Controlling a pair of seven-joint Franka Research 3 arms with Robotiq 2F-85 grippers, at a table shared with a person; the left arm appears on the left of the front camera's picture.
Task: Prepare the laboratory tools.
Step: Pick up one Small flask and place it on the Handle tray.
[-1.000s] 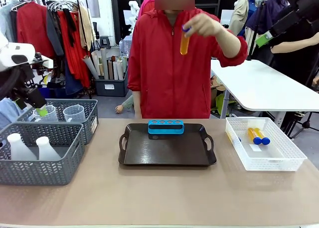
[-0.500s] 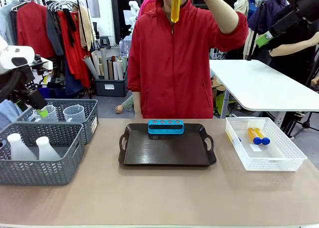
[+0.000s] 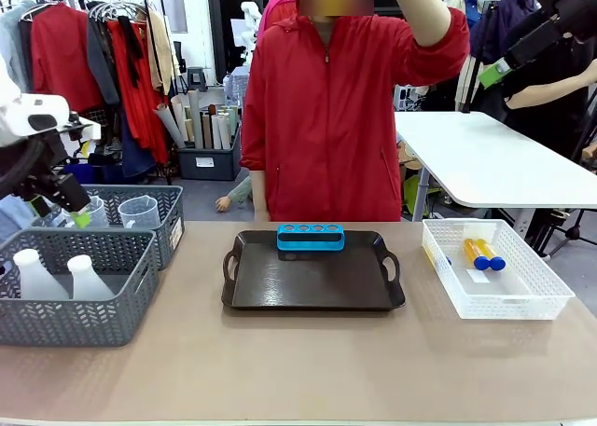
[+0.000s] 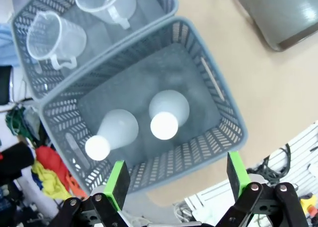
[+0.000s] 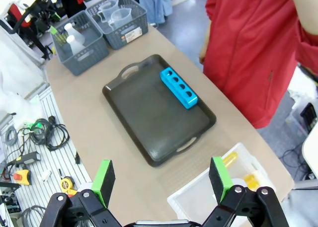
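Note:
My left gripper [image 4: 177, 177] [image 3: 62, 212] hangs open over the near grey basket [image 4: 226, 120], which holds two translucent white conical flasks [image 4: 166, 117] [image 3: 86, 277]. Two clear handled beakers [image 4: 102, 2] [image 3: 138, 212] stand in the basket behind. A small blue tube rack [image 3: 311, 237] [image 5: 179, 88] sits at the far edge of the dark tray [image 3: 312, 291]. Orange tubes with blue caps [image 3: 483, 254] [image 5: 229, 160] lie in the white mesh bin [image 3: 550, 300]. My right gripper [image 5: 161, 178] is open and holds nothing, high above the table's right end.
A person in a red jacket [image 3: 326, 118] stands at the far side with one arm raised past the picture's top. The two grey baskets fill the table's left end. Bare tabletop [image 3: 298, 370] runs along the near edge. Cables and tools lie on a bench [image 5: 30, 152] beside the table.
The person's hand lifted an orange tube from chest height up out of the picture. My left gripper shifted slightly above the baskets and stayed open.

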